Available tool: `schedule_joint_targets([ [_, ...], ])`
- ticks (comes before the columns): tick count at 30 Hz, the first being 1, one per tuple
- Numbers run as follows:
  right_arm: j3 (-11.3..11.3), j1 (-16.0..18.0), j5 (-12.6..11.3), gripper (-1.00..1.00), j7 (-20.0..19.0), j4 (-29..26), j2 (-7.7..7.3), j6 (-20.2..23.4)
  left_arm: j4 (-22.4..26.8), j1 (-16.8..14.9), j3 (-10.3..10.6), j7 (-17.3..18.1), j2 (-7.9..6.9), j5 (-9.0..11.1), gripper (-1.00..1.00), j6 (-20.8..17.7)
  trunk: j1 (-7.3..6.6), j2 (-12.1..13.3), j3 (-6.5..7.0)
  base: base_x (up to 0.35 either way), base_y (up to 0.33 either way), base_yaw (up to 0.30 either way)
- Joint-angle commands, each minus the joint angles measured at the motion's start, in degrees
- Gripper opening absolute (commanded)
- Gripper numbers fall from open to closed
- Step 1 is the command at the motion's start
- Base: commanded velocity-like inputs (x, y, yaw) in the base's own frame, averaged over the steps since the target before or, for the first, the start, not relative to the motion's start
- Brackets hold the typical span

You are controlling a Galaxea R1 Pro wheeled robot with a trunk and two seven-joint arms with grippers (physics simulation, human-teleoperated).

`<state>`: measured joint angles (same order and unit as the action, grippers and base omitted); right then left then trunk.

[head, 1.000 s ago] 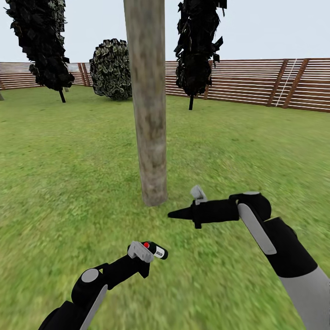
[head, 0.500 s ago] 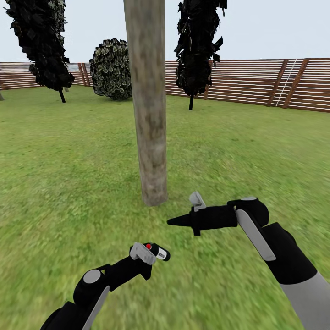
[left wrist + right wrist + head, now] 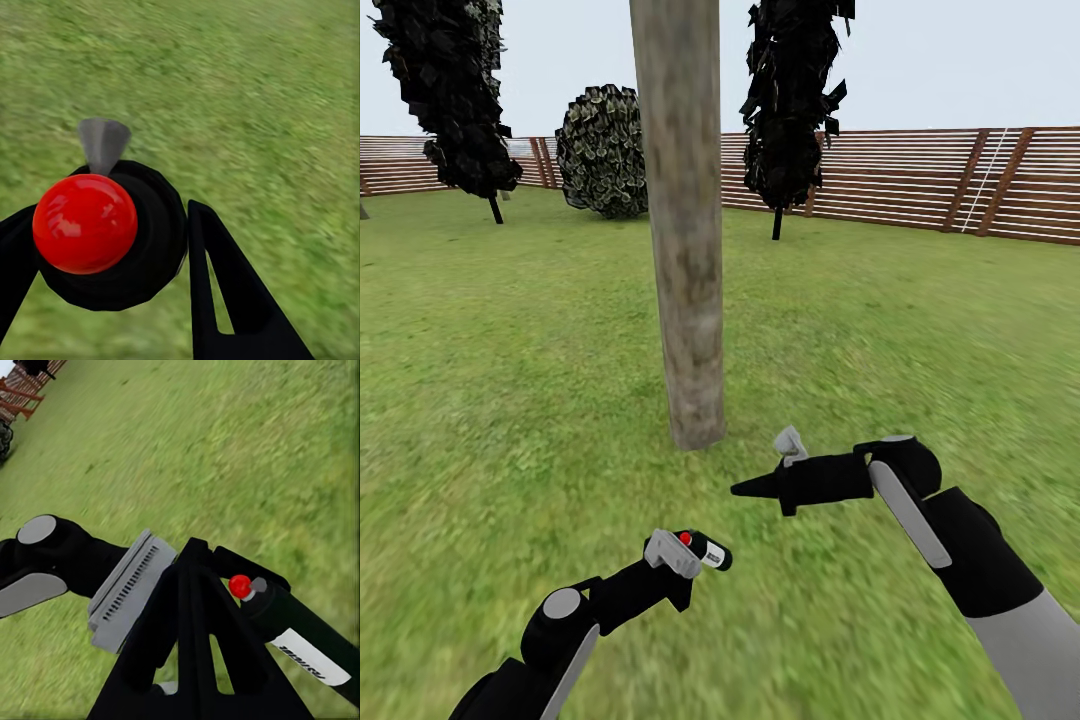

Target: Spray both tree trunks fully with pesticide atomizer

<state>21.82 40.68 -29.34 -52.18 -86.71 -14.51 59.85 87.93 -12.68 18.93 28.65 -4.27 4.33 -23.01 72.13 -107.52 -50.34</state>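
A thick, mottled grey-brown tree trunk rises from the grass straight ahead, its foot just beyond both arms. My left gripper is low at the front, shut on the pesticide atomizer, a small dark bottle with a pale label and a red knob. In the left wrist view the red knob and black spray head sit between the dark fingers. My right gripper hovers right of the trunk's foot, shut on nothing, pointing left. From the right wrist the atomizer lies right of the closed fingers.
Grass lawn lies all around. Two dark bushes on thin stems and a round bush stand at the back, before a horizontal-slat wooden fence.
The right gripper has sunk slightly and edged right. The left gripper with the atomizer has shifted very slightly right and down.
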Motion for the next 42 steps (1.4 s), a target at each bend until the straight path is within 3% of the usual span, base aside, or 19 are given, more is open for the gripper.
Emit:
schedule_joint_targets([
  [1, 0.1, 0.0, 0.3, -1.0, -0.2, 0.0, -0.02, 0.1, 0.1, 0.0, 0.1, -0.2, -0.03, 0.4, -1.0, -0.5, -0.01, 0.0, -0.05, 0.0, 0.0, 0.0],
  [22, 4.2, 0.0, 1.2, -1.0, -0.2, 3.1, 0.3, 0.1, 0.0, -0.1, 2.0, -0.2, -0.03, 0.3, -1.0, -0.4, -0.01, 0.0, -0.05, 0.0, 0.0, 0.0],
  [27, 6.1, 0.0, 1.3, -1.0, -0.1, 4.2, 1.48, 0.1, -0.1, -0.1, 2.9, -0.2, -0.03, 0.3, -1.0, -0.4, -0.01, 0.0, -0.05, 0.0, 0.0, 0.0],
  [42, 6.6, 0.0, 1.3, -1.0, 0.6, 4.7, 2.29, 0.1, -0.8, -0.1, 3.1, -0.2, -0.03, 0.3, -1.0, -0.4, -0.01, 0.0, -0.05, 0.0, 0.0, 0.0],
])
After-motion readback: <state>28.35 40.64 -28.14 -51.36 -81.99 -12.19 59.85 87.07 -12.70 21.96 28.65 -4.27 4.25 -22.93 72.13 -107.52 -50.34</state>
